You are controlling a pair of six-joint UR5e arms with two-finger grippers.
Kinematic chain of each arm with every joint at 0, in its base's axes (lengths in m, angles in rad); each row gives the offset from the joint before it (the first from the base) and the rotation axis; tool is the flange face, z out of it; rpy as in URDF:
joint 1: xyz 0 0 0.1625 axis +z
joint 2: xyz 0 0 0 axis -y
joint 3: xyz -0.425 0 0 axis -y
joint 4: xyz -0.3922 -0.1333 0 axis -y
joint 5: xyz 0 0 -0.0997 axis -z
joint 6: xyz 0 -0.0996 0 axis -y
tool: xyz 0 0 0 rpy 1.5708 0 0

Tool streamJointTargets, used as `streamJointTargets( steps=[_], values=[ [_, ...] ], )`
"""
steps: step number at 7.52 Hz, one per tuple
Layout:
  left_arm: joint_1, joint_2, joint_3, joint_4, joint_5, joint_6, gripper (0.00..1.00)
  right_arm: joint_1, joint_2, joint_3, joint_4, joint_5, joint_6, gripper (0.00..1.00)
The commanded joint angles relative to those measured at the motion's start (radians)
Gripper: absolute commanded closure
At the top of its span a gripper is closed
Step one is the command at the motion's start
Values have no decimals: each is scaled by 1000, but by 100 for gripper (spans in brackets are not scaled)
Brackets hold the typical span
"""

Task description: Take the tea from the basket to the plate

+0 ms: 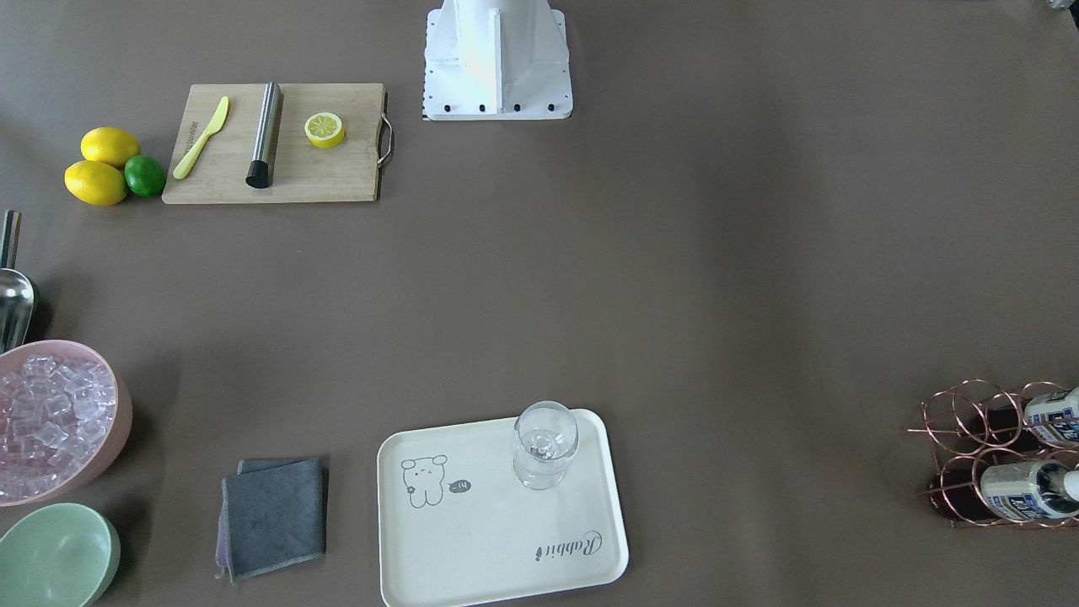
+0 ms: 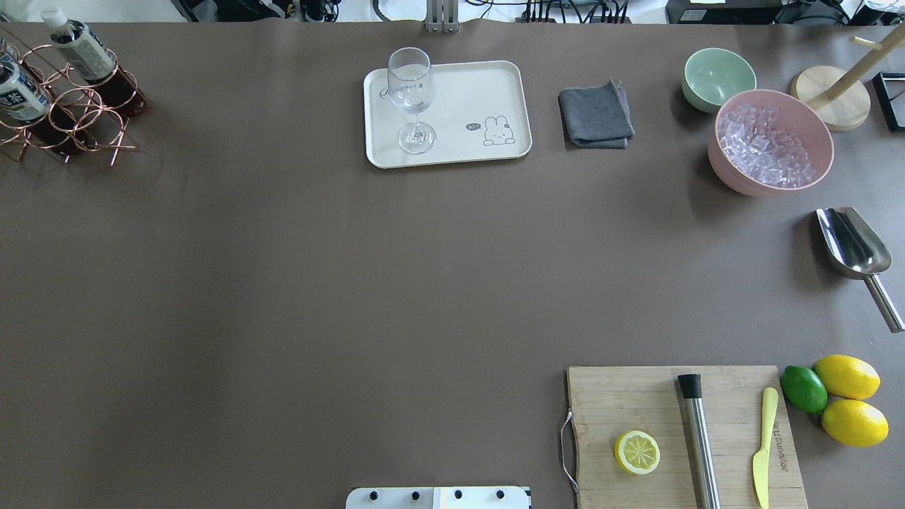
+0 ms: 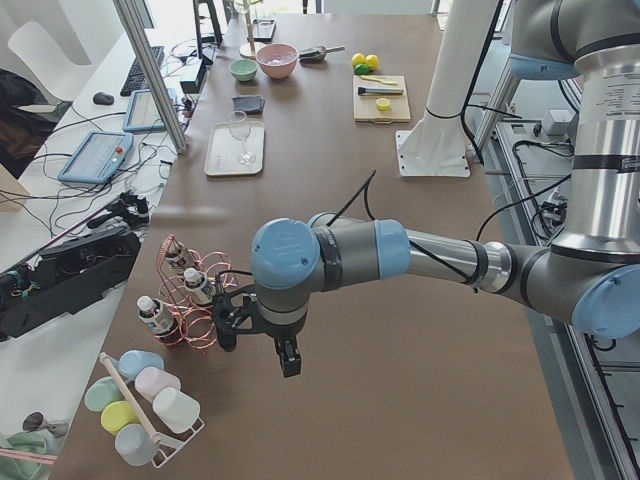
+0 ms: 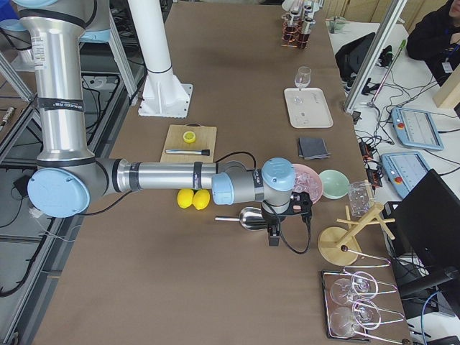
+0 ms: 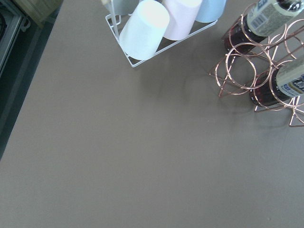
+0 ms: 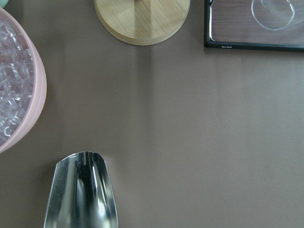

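Sitting in basket, tea near left pincer.

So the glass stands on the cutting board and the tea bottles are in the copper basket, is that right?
Not quite: the overhead view shows the glass on the plate, not the cutting board; the tea bottles are in the basket.

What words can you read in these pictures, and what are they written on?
"Rabbit": in script on the plate.
"hi": in a tiny speech bubble beside the cartoon animal on the plate; so small that I am not certain.
Tea bottles: black print on the white labels, too blurred to read.
Cutting board: a small line of print beside the yellow knife, too small to read.
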Motion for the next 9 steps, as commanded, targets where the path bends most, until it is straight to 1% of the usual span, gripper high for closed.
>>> streamJointTargets(
  steps=[1,2,3,4,5,6,7,8,9],
  values=[
    [58,-49,-1,7,-49,-91,2,0,-2,7,2,-1,-6,0],
    [70,-98,4,10,-50,-180,2,-1,-2,5,2,-1,-1,0],
    [98,-136,5,43,-43,-198,2,-1,-4,4,0,2,-7,0],
    [116,-194,7,117,-39,-269,2,-1,-2,13,2,2,-9,0],
    [148,-239,13,158,-39,-396,2,-1,-2,20,2,0,-9,0],
    [161,-256,20,166,-39,-538,2,-1,-2,21,2,0,-7,0],
    [161,-256,37,156,-42,-605,2,-1,-4,19,2,0,-10,0],
    [149,-293,116,150,-53,-615,2,-1,-4,19,2,-1,-10,0],
    [153,-360,216,150,-48,-730,2,-1,-5,16,2,-1,-10,0]
  ],
)
